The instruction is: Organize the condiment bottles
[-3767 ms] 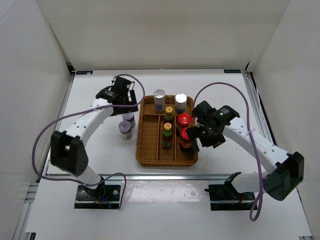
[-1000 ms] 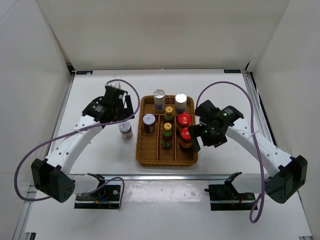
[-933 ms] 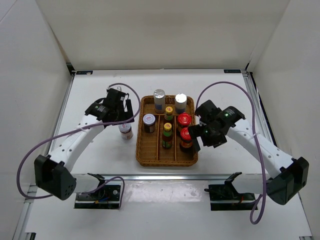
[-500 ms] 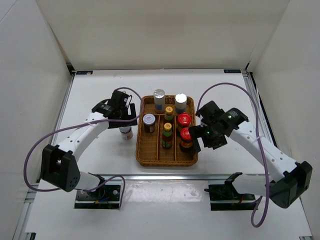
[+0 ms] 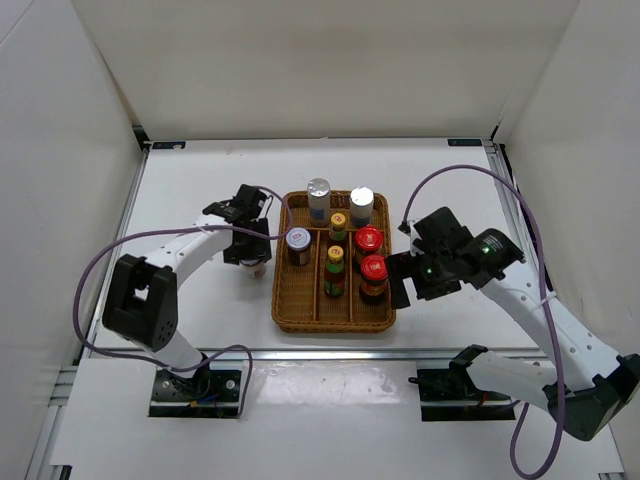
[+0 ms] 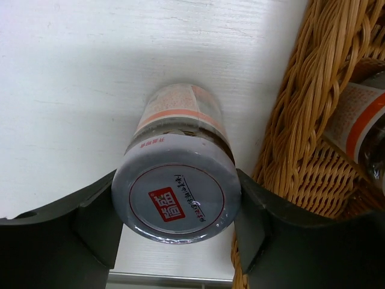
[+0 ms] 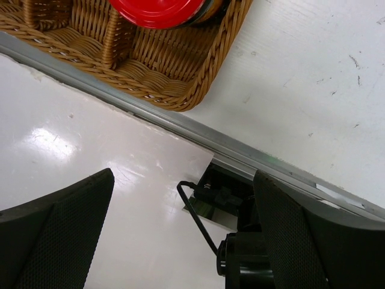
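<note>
A grey-lidded jar point(image 6: 176, 195) stands on the white table just left of the brown wicker tray point(image 5: 283, 300). My left gripper point(image 5: 247, 252) is shut on its lid, with one finger point(image 6: 96, 223) against each side. Only the jar's lower part point(image 5: 256, 267) shows from above. The tray holds the other grey-lidded jar point(image 5: 298, 240), two silver-capped cylinders point(image 5: 318, 190) point(image 5: 361, 198), two green yellow-capped bottles point(image 5: 338, 222) point(image 5: 334, 258) and two red-capped bottles point(image 5: 369, 238) point(image 5: 373, 267). My right gripper point(image 5: 398, 282) is open and empty beside the tray's right wall, near its front right corner point(image 7: 180, 90).
The tray's woven left wall point(image 6: 307, 120) is a small gap to the right of the held jar. The metal rail point(image 7: 252, 159) at the table's front edge runs just below the right gripper point(image 7: 180, 241). White walls enclose the table on three sides.
One of the two jars on the table now stands in the tray. My left gripper came down over the other jar and closed on its lid. My right gripper rose slightly.
</note>
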